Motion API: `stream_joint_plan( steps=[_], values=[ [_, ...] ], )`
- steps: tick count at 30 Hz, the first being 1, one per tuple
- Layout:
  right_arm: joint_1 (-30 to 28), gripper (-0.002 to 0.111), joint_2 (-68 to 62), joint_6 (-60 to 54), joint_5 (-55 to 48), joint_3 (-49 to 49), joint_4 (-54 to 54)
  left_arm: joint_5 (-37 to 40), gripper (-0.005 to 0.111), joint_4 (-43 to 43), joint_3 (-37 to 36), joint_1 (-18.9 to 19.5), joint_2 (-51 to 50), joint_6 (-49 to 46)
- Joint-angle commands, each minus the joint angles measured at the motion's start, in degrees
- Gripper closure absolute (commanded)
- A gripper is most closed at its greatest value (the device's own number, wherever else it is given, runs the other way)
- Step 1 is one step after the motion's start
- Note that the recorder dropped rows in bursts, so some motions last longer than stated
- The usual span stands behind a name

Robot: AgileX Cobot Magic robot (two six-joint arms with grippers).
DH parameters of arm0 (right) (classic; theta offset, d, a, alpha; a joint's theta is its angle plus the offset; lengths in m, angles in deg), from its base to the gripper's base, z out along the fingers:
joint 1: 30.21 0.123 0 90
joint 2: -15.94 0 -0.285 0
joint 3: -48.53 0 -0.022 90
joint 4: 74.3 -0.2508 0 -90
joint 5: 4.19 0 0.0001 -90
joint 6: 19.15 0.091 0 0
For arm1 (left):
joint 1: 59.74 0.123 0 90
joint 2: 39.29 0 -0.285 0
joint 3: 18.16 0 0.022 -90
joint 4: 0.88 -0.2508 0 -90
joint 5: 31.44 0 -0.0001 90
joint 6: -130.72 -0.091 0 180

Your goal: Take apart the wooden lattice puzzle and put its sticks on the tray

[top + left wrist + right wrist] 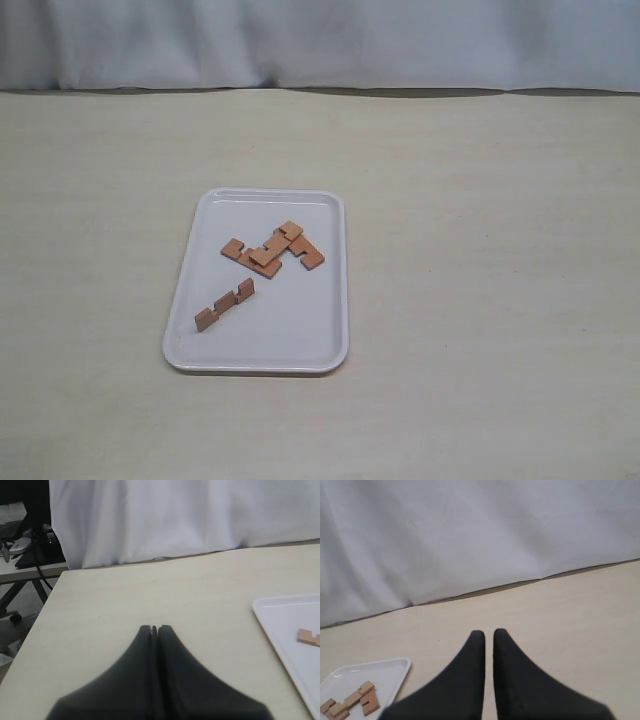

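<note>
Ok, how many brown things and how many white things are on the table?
Brown wooden sticks: 4 (lone stick, cluster of three)
White tray: 1
Total: 5

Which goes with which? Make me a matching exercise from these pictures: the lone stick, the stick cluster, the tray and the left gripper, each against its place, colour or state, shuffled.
Column one:
1 lone stick
2 stick cluster
3 tray
4 left gripper

Column two:
a white, with a low rim
b shut, empty
c near end of the tray in the exterior view, apart from the rest
d far half of the tray, pieces touching

Pairs: 1-c, 2-d, 3-a, 4-b
</note>
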Motion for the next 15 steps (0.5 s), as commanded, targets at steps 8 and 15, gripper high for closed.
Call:
stream_joint_plan(
  steps=[8, 15],
  values=[
    [0.1, 0.102, 0.3, -2.9, -8.9, -0.2, 2.4, -0.4, 0.107, 0.0, -0.2, -0.1, 0.1, -0.1],
    [0.1, 0.102, 0.3, -2.9, -12.6, -0.2, 2.0, -0.5, 0.107, -0.1, -0.2, -0.1, 0.1, -0.1]
  ],
)
